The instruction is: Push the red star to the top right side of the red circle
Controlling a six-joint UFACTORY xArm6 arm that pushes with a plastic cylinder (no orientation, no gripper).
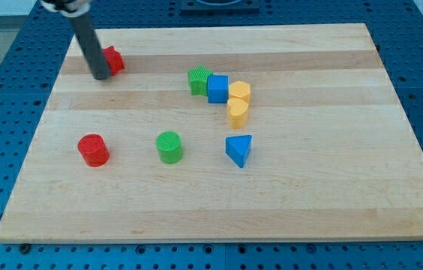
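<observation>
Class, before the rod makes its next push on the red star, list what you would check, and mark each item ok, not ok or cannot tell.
1. My tip is at the red star: ok, it sits at the star's lower left edge.
2. Star already top right of the red circle: not ok, it lies well above it, near the board's top left.
3. Path down towards the circle free of blocks: ok, nothing lies between them.
4. Tip on the correct side to push the star downward: not ok, it is below left of the star.
5. Green circle out of the way: ok, it stands apart to the view's right.
6. Firm contact between tip and star: cannot tell.
</observation>
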